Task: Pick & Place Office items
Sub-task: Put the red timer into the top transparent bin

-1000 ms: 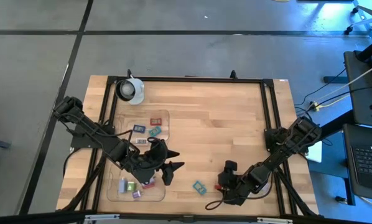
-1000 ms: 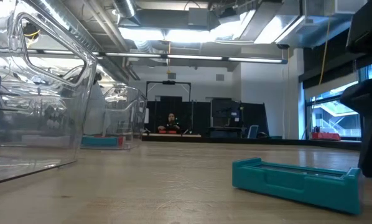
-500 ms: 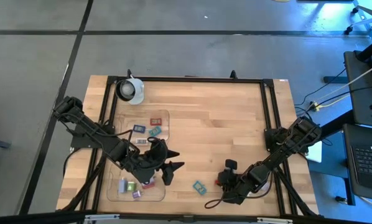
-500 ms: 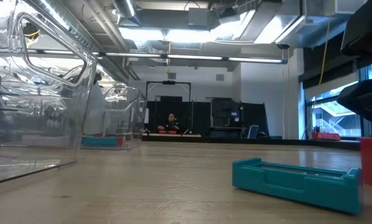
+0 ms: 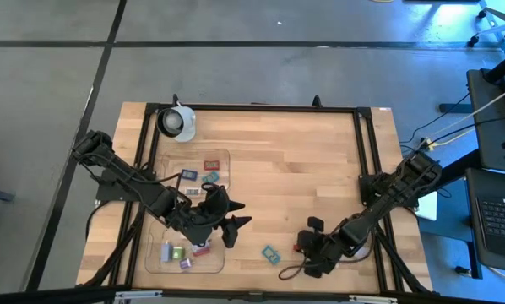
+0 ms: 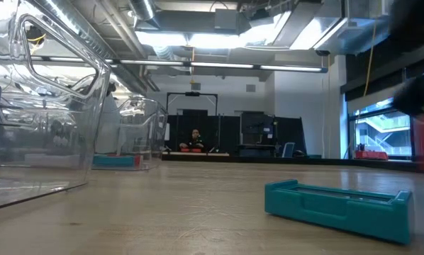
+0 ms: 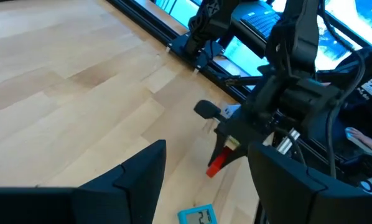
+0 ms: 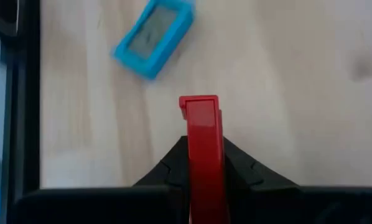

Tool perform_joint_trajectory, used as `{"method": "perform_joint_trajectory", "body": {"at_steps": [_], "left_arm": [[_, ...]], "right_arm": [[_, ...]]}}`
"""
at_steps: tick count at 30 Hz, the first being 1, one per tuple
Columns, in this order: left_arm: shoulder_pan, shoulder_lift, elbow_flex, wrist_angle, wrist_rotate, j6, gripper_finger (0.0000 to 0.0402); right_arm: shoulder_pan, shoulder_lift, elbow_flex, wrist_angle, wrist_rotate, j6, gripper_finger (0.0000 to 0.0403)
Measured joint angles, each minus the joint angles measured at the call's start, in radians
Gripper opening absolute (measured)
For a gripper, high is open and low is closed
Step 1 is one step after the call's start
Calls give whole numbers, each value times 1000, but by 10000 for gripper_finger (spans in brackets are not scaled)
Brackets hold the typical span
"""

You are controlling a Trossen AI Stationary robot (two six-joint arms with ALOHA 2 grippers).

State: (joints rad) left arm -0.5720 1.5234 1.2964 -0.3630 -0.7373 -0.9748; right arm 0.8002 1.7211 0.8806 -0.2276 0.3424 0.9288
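My right gripper (image 5: 301,250) is near the table's front edge, right of centre, shut on a small red piece (image 8: 201,118). The left wrist view also shows this red piece (image 7: 216,165). A teal piece (image 5: 271,253) lies flat on the wood just left of it, and appears in the low view as the teal piece (image 6: 336,205). My left gripper (image 5: 238,232) hovers open and holds nothing, beside the near clear tray (image 5: 155,263), which holds several small coloured pieces. My right gripper pinches the red piece between its two fingers, on the two sides of its rear end (image 8: 202,149). The front end (image 8: 199,102) sticks out past the fingertips. The fingers slant down from the table's right side. The piece is tilted, its free end low, just above the wood.
A second clear tray (image 5: 227,156), farther back on the left, holds a few more pieces. A white round cup-like object (image 5: 176,122) stands at the far left corner. Black rails (image 5: 366,152) frame the table. Bare wood spans the middle and far right.
My right gripper has risen a little off the table with the red piece, which stood at the low view's right edge half a second ago and is now lifted. The teal piece has stayed where it was.
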Motion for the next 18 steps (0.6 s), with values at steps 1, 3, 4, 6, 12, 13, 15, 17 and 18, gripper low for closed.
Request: {"method": "perform_joint_trajectory", "body": {"at_steps": [1, 3, 4, 6, 12, 13, 15, 17, 18], "left_arm": [[1, 0, 0, 0, -1, 1, 224], [3, 0, 0, 0, -2, 1, 224], [5, 0, 0, 0, -2, 1, 224], [6, 0, 0, 0, -2, 1, 224], [31, 0, 0, 1, -38, 1, 224], [39, 0, 0, 2, -53, 1, 224], [57, 0, 0, 6, -82, 5, 224], [78, 0, 0, 9, -95, 57, 224], [88, 0, 0, 14, -96, 110, 224]], "right_arm": [[-7, -14, 0, -1, 8, -10, 49], [-22, -49, 0, -2, 17, -31, 49], [-31, -68, 0, -1, 19, -46, 49], [-54, -111, 0, -5, 33, -77, 49], [-165, -265, 2, 0, 124, -258, 49], [-186, -291, 2, 1, 132, -301, 49], [-228, -336, 2, 7, 142, -386, 49], [-275, -378, 2, 16, 140, -466, 49], [-299, -395, 2, 20, 133, -502, 49]]}}
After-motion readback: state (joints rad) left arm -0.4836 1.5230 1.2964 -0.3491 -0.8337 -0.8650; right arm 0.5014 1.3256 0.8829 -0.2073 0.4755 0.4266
